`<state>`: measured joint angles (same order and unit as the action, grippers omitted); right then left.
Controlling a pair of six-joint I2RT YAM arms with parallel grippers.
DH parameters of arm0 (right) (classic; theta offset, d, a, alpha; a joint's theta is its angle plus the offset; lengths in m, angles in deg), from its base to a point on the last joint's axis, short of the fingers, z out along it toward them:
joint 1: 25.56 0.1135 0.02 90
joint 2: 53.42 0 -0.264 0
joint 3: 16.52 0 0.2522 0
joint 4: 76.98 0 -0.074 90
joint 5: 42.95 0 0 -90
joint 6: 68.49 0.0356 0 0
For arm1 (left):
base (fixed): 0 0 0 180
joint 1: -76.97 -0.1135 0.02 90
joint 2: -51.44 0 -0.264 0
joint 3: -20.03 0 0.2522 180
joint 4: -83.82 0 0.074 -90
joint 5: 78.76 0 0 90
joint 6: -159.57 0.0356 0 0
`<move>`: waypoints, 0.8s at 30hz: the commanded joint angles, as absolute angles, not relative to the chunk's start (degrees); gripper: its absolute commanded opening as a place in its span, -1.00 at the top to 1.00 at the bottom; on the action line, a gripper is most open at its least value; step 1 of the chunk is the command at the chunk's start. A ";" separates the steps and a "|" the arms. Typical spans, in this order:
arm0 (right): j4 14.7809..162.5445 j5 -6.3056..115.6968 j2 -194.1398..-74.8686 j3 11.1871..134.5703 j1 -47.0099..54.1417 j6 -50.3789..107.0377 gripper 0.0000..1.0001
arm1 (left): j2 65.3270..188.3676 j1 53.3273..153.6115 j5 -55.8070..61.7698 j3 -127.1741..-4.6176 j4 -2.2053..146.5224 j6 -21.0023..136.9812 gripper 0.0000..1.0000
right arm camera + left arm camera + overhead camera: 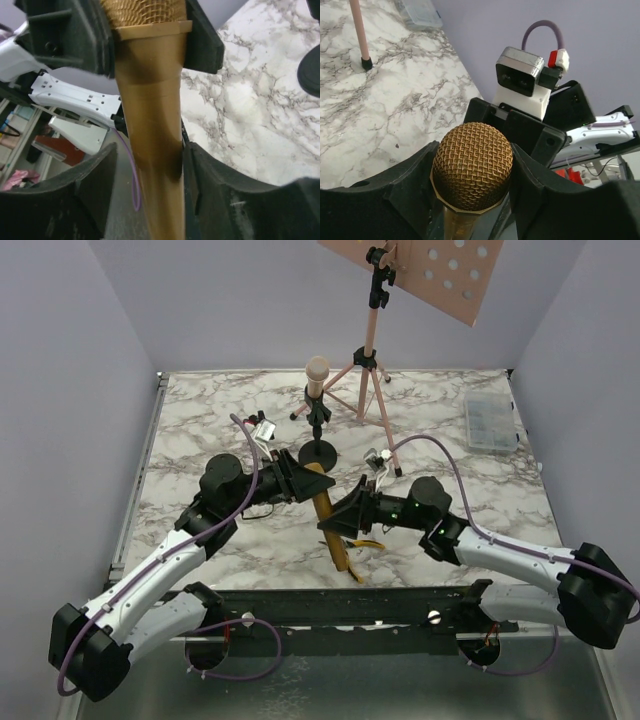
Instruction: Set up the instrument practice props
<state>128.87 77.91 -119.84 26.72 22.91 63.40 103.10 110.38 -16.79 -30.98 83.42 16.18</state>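
Note:
The gold microphone (326,512) hangs tilted above the table's front middle. My left gripper (300,480) is shut on its mesh head (472,172). My right gripper (342,522) sits open around the gold handle (152,115); one finger (200,170) touches it and a gap shows on the other side. The pink microphone (317,372) stands in a black round-based holder (319,452) behind. The pink tripod music rack (368,360) with its perforated desk (440,265) stands at the back. No sheet-music pages and no second holder show.
Yellow-handled pliers (366,543) lie on the marble under my right gripper. A clear plastic compartment box (490,423) sits at the right rear and shows in the left wrist view (420,12). A pink tripod leg (359,30) stands near it.

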 commanded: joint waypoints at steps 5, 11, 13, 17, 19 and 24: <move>117.30 74.43 -117.05 32.32 23.39 66.51 -0.49 | 107.52 110.62 -23.77 -39.95 71.72 32.07 1.00; 118.92 74.30 -120.56 35.64 23.39 65.69 -0.48 | 109.21 110.63 -27.90 -40.11 73.54 31.03 1.00; 118.82 73.90 -121.65 36.55 23.39 66.04 -0.47 | 109.33 110.61 -28.62 -40.05 73.73 31.08 1.00; 122.87 73.46 -122.79 35.57 23.39 67.35 -0.25 | 110.01 110.63 -30.27 -40.57 74.29 29.58 1.00; 125.53 72.64 -122.90 34.15 23.39 67.72 0.09 | 110.06 110.63 -30.46 -40.69 75.05 29.37 1.00; 121.79 62.83 -120.28 30.84 23.42 68.56 0.99 | 110.17 110.47 -26.64 -43.82 68.21 31.08 0.24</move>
